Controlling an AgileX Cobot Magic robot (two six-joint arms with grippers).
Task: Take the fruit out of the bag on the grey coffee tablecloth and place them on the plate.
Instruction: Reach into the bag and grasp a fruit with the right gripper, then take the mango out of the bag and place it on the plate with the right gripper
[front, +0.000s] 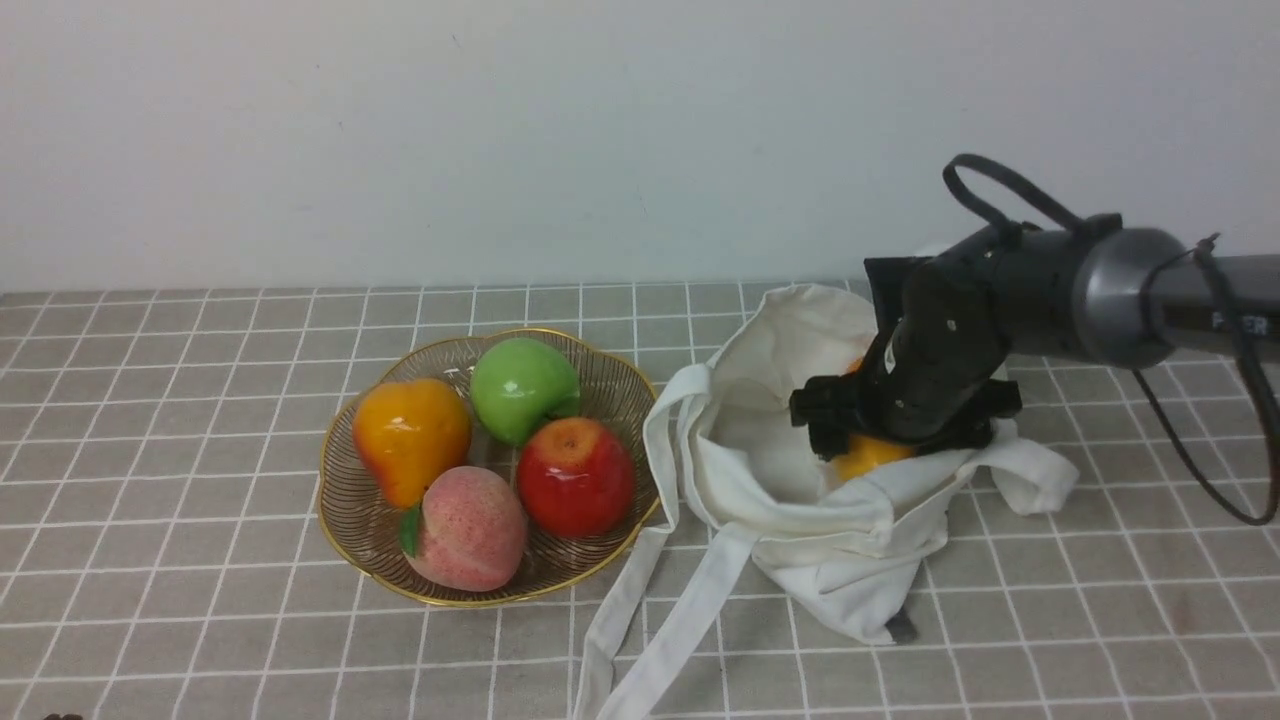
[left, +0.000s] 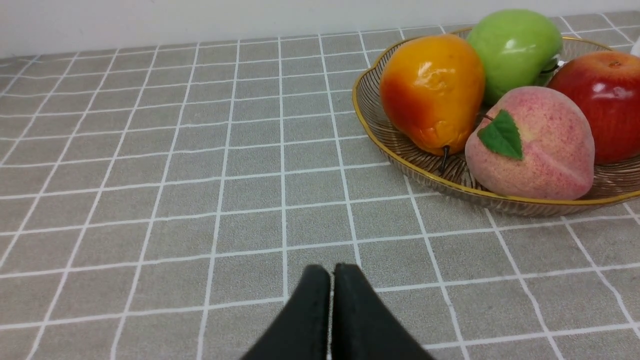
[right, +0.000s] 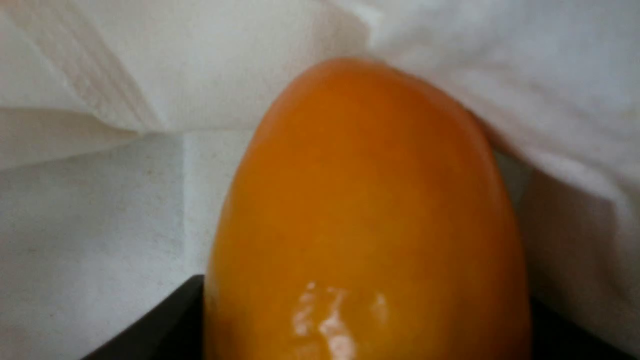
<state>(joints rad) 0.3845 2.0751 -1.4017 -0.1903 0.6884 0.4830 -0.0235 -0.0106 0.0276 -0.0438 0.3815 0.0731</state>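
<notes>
The fruit (front: 868, 456), glossy and yellow-orange, lies inside the open cream bag (front: 770, 450) on the grey coffee tablecloth (front: 200, 400), right of centre. My right gripper (front: 900, 430) reaches down into the bag's mouth. In the right wrist view the fruit (right: 370, 210) fills the space between the two black fingers (right: 165, 325), which are still open around it, with the bag's cloth (right: 100, 225) all around. The gold wire plate (front: 324, 480) stands left of the bag. My left gripper (left: 331, 274) hovers shut and empty over the cloth, short of the plate (left: 380, 145).
The plate holds an orange pear (front: 410, 435), a green apple (front: 522, 388), a red apple (front: 575, 475) and a pink peach (front: 468, 528). The bag's long straps (front: 640, 620) trail toward the front edge. A pale wall closes the back.
</notes>
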